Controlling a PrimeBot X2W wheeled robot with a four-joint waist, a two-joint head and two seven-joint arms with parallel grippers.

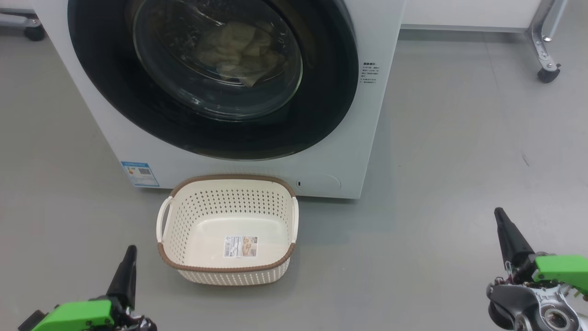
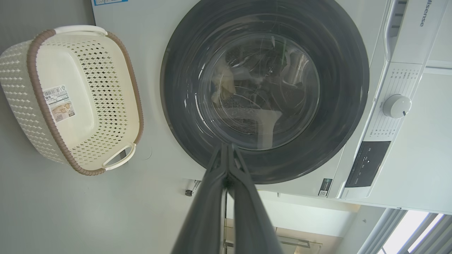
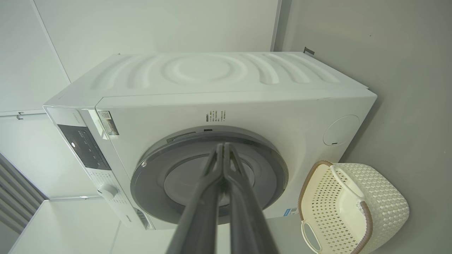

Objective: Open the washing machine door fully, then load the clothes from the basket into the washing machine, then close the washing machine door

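Left gripper and right gripper both sit pinched together and empty, low and well apart from the machine. The washing machine door looks shut flush against the washing machine, and the clothes show pale through it, inside. Just in front, on the floor, the basket holds nothing but its label sticker. All three steps look done, and nothing seems left.
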